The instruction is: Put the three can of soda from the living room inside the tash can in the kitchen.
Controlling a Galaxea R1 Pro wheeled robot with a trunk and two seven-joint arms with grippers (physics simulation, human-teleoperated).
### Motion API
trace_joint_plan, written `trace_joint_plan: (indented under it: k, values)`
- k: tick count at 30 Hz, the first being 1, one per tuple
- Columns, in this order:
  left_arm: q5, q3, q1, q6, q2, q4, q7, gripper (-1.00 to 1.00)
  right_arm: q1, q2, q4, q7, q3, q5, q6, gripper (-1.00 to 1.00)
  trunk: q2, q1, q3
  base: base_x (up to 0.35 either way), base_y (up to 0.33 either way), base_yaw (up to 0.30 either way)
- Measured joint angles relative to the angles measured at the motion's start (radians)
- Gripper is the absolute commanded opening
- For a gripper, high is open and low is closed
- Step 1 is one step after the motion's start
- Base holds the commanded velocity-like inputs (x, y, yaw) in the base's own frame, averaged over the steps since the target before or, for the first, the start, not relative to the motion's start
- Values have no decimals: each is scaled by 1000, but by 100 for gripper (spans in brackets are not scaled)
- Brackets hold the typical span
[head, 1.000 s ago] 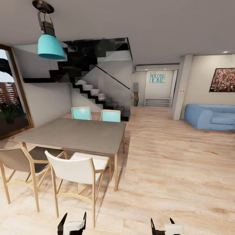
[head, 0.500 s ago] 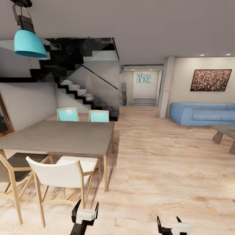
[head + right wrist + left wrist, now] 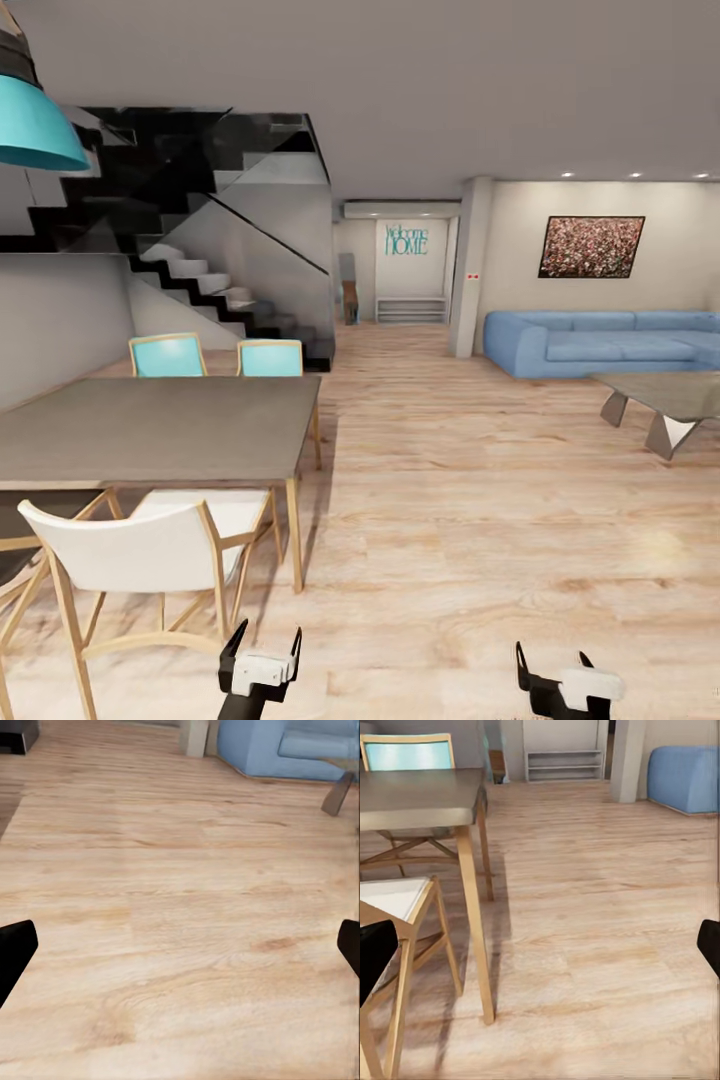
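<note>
now sofa (image 3: 600, 345) fuller, coffee table (image 3: 670, 400) appeared

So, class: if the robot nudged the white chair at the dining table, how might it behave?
The white chair would probably slide easily, since the wood floor looks smooth. Its thin wooden legs suggest it is light. Pushed high on its backrest, it might tip rather than slide.

A warm wood-plank floor (image 3: 480, 500) is stretching back to a light blue sofa (image 3: 600, 342) under a framed picture (image 3: 591, 246). A grey dining table (image 3: 150, 428) is standing beside pale chairs (image 3: 140, 545) (two teal ones behind), with a black staircase (image 3: 190, 250) rising beyond.
</note>
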Motion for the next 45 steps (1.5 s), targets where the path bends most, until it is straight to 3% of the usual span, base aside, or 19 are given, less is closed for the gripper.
trace_joint_plan:
  k: [6, 15, 45]
  values:
    - [0, 1, -1, 0, 0, 15, 0, 100, -5, -10, 0, -2, -16, 1, -1, 100, 0, 0, 0, 0, 0, -99]
    - [-1, 1, -2, 4, -4, 40, 0, 100, -5, 0, 1, -2, -17, 1, -1, 100, 0, 0, 0, 11, 0, -14]
    - [0, 1, -4, 5, -2, 78, 0, 100, -6, 4, 10, -2, -10, 0, -1, 100, 0, 0, 0, 282, -115, 0]
